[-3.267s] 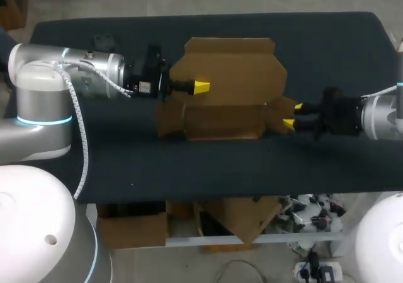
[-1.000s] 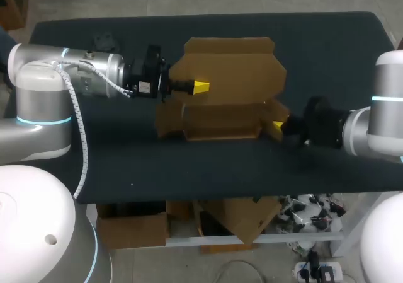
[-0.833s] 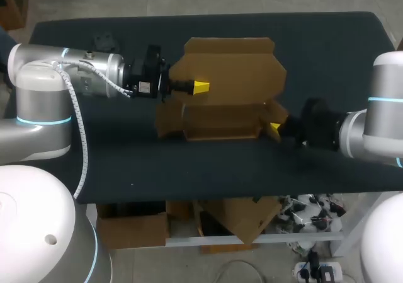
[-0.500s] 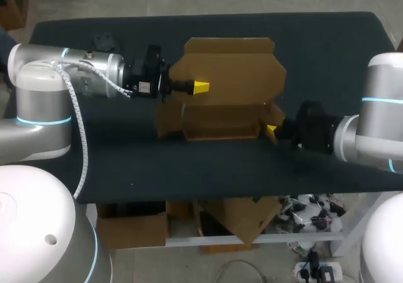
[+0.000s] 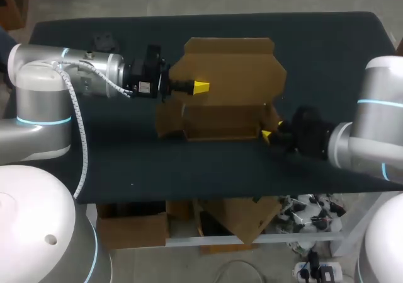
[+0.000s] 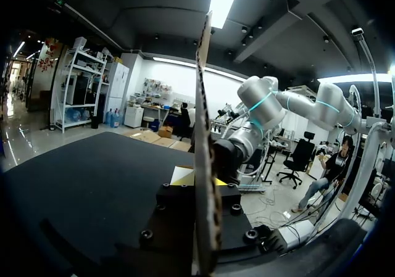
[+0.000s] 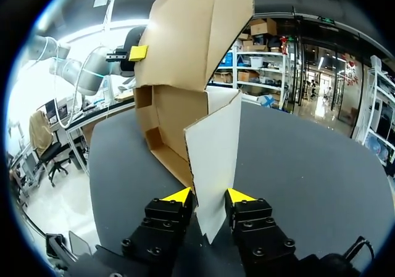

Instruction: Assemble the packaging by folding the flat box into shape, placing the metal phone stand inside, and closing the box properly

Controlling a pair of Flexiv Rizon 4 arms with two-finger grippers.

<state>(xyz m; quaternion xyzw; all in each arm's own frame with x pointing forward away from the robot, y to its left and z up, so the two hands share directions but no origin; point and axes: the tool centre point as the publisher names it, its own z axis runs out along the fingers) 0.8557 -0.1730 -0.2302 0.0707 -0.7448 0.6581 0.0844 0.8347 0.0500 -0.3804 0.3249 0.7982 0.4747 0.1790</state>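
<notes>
The brown cardboard box [image 5: 230, 75] lies partly folded in the middle of the head view, on the dark table [image 5: 327, 50]. Its broad lid panel spreads toward the upper centre, and a shallow tray with raised walls sits just below it. The left gripper [image 5: 200, 87] comes in from the left of the frame at the lid panel's left edge. In the left wrist view that panel stands edge-on between the two yellow tips, which press on it from both sides. The right gripper [image 5: 267, 134] sits right of centre at the tray's right end. In the right wrist view an upright side flap [image 7: 216, 153] stands between its fingers, the tips still apart, so it does not grip the flap
</notes>
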